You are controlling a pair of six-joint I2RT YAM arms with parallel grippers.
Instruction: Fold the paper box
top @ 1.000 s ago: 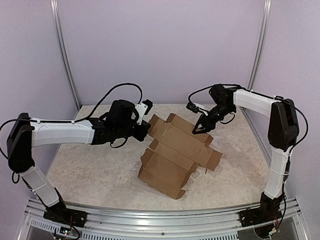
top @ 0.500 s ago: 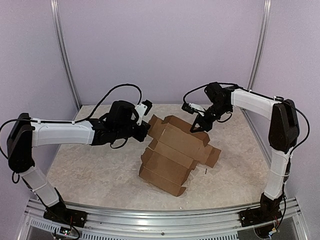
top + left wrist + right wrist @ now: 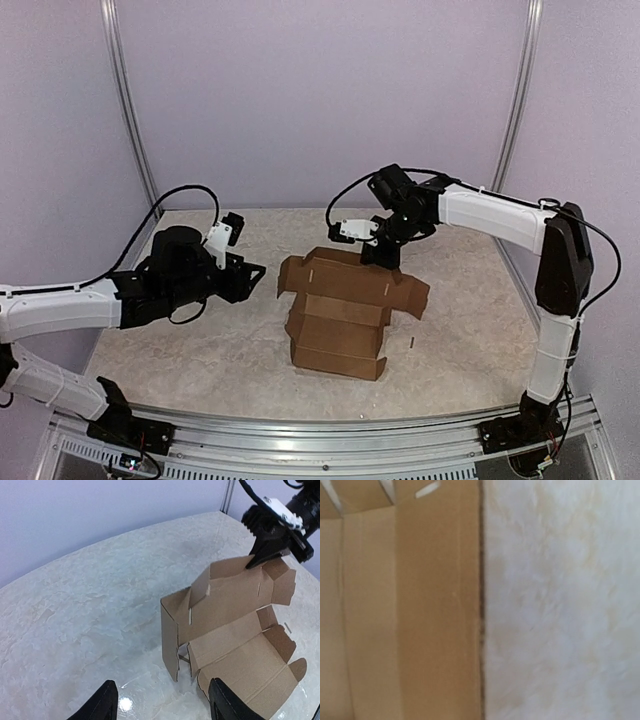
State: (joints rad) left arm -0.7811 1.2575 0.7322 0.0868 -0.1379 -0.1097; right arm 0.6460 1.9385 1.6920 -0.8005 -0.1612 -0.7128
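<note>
From above, the paper box (image 3: pixel 338 322), a plain brown die-cut cardboard blank with flaps and slits, sits partly folded near the middle of the pale marbled worktop (image 3: pixel 190 345). Its near part lies low like a shallow tray, and its far panel rises towards the back. The right pincer (image 3: pixel 372 255) reaches in from the far right, pressed together on the upper edge of that far panel. The left pincer (image 3: pixel 252 272) hovers to the left of the paper box, apart from it. Its fingers are spread and nothing is between them.

The left wrist view shows the left pincer (image 3: pixel 162 687) standing wide, its two black fingers (image 3: pixel 102 705) at the bottom of the frame over bare worktop (image 3: pixel 90 595). The paper box (image 3: pixel 235 605) lies just beyond, with one side flap upright at its near corner. The right pincer (image 3: pixel 251 562) pinches the top edge of the raised back panel.

The right wrist view is blurred and close. Brown card of the paper box (image 3: pixel 420 610) fills the left half, with a straight edge running top to bottom. The worktop (image 3: pixel 560 605) fills the right half. The fingers do not show here.
</note>
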